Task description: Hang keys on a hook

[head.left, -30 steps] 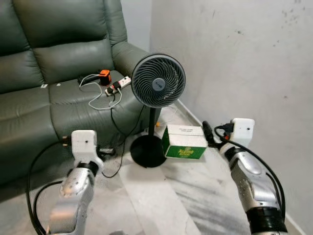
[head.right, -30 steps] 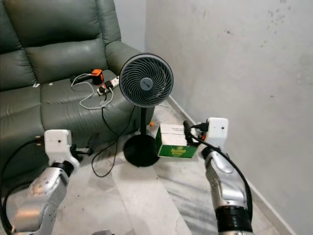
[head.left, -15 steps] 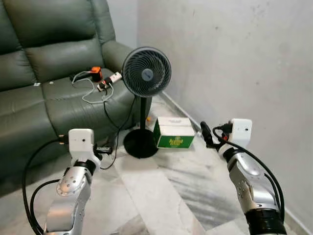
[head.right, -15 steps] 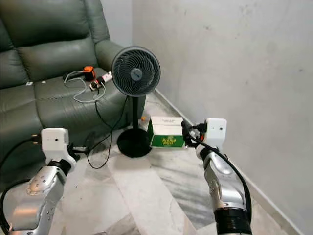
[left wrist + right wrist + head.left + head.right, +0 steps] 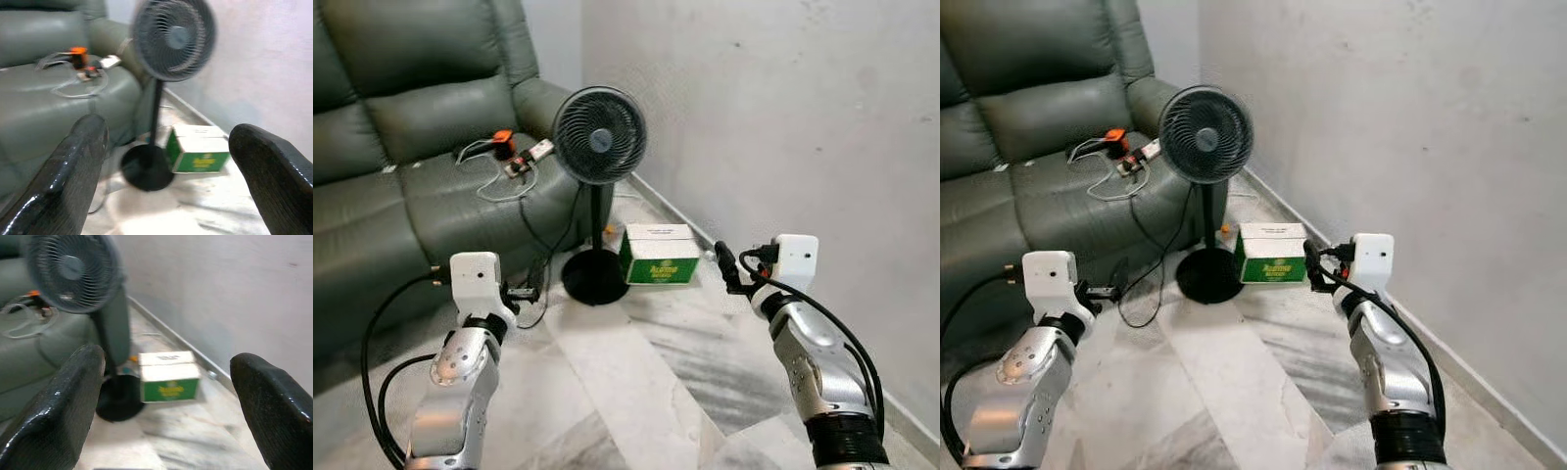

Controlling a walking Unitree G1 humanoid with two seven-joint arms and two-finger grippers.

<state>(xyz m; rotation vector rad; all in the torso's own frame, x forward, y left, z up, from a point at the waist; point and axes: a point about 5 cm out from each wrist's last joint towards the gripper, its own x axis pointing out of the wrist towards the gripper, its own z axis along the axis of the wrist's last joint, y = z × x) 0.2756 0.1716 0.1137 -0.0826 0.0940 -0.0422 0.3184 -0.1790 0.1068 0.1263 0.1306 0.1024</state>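
Ahead on the floor stand only a fan (image 5: 598, 137) and green box (image 5: 659, 256), with both pincers, left (image 5: 166, 161) and right (image 5: 166, 396), released and keyless, so walking on risks snagging the fan's cable.

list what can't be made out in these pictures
- Green box: its label print is too small in the eye views and blurred in the wrist views.
- Fan: its cord's run behind the stand is hidden by the base.
- Items on the sofa by the orange plug: too small to identify.
- Left gripper and right gripper: fingers spread, finger bases cut off by the frame edge.
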